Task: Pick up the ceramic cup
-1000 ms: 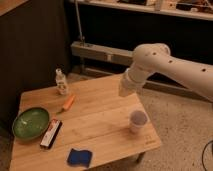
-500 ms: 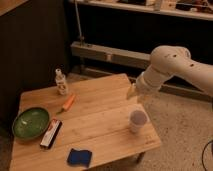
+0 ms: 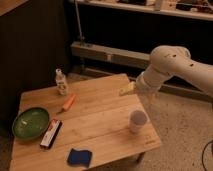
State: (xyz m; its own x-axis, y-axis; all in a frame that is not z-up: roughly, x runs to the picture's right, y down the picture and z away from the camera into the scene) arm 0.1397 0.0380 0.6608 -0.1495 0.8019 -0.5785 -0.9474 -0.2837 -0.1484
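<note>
The ceramic cup is a small white handleless cup with a greyish-purple inside. It stands upright near the right front edge of the wooden table. My gripper hangs at the end of the white arm, above the right part of the table. It is above the cup, behind it and slightly to its left, and does not touch it. It holds nothing that I can see.
A green bowl sits at the table's left. A white-and-red block with a black side lies beside it. A blue sponge is at the front edge. A small labelled bottle and an orange carrot-like piece are at the back left.
The arm has swung to the right and the gripper has come closer to the cup. The objects on the table have not moved.
</note>
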